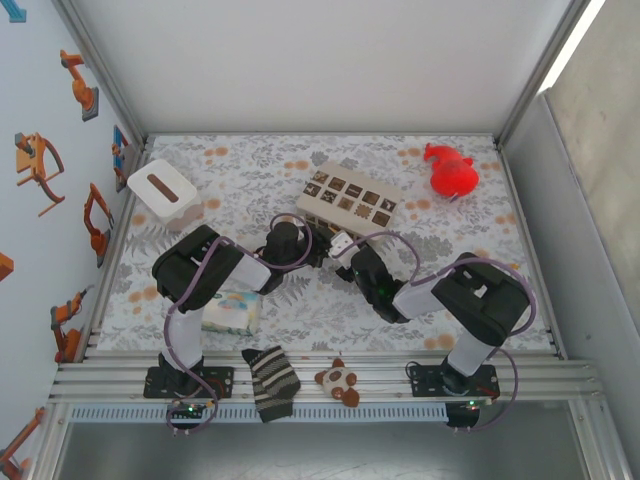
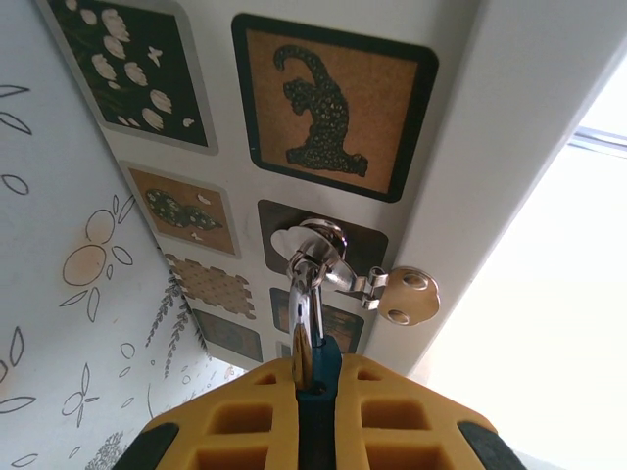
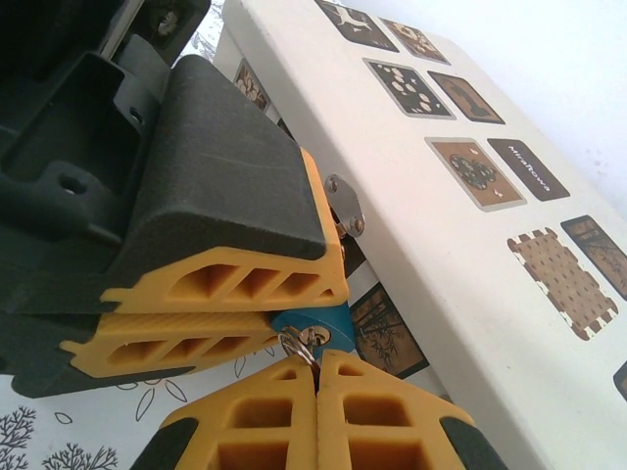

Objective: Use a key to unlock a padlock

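I've got the blue padlock clamped in my left gripper beside the patterned box, with my right gripper pinched tight on what looks like the key at its body, so I judge the next move is a seated, careful twist.

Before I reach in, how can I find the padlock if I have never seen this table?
Look for the cream box with brown picture squares in the middle of the table. At its near side the left gripper pinches the padlock between yellow fingers. It is the one small blue block there, next to a shiny key ring.
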Motion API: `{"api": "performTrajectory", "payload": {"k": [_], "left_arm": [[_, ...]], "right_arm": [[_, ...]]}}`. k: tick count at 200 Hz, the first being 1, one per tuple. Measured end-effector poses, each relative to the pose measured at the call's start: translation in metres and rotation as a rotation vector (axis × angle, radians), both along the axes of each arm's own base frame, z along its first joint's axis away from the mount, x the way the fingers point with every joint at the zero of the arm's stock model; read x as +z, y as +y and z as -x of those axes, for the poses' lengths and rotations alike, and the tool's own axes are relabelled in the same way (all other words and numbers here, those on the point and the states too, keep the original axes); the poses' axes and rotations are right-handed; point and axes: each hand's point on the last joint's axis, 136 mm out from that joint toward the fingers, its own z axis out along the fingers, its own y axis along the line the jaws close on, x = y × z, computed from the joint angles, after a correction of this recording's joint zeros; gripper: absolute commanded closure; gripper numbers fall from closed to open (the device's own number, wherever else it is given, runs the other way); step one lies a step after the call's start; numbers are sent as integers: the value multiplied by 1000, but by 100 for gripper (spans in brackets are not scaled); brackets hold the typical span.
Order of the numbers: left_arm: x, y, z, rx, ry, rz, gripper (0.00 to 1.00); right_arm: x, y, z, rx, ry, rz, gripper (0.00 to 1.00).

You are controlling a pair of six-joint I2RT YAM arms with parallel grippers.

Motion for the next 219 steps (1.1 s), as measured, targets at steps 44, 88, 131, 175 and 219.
{"api": "performTrajectory", "payload": {"k": [44,88,131,175,219], "left_arm": [[2,-7,12,-52,-20,-7,61],[12,10,21,-61,-46,-35,52],[73,51,22,-33,-208,-160,43],[144,100,9,52,-406,-385,37],[169,134,11,89,-511,-603,35]], "right_arm": [[-5,-1,5,3,12,-46,100],[-11,-6,12,-7,43,-104,100],[-13,-18,20,-50,130,-261,100],[-14,-34,24,-126,254,-487,100],[-11,-50,28,-180,377,-716,100]]}}
